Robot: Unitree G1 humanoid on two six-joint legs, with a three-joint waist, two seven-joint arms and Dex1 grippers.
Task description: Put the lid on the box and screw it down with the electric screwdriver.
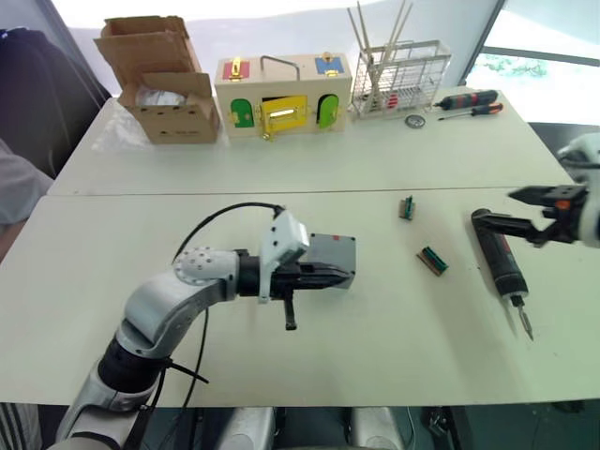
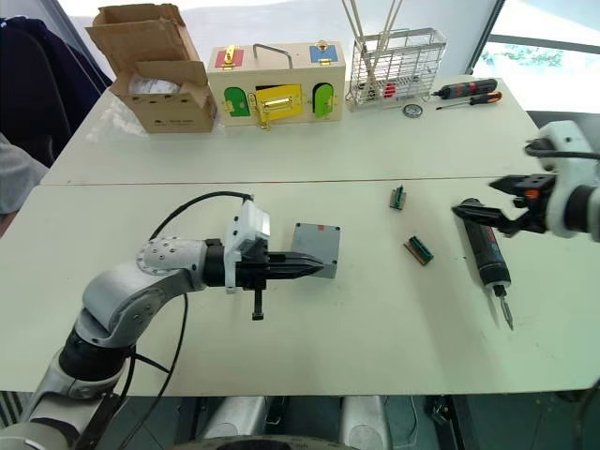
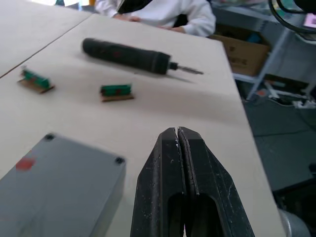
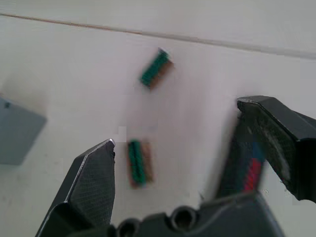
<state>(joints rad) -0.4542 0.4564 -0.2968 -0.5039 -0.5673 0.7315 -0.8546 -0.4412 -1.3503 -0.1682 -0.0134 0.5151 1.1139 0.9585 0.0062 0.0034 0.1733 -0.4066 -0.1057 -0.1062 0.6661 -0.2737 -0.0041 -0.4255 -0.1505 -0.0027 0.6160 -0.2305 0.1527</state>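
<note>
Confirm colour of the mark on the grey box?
Red, a small mark on the box face; clearest in the left wrist view.

box (image 2: 314,246): grey, small red mark
screwdriver (image 2: 484,251): black, red patch
terminal blocks (image 2: 418,249): green on brown
wooden box (image 2: 277,82): pale wood; green, yellow doors
hand screwdrivers (image 2: 464,92): red and black
table (image 2: 394,319): off-white
</note>
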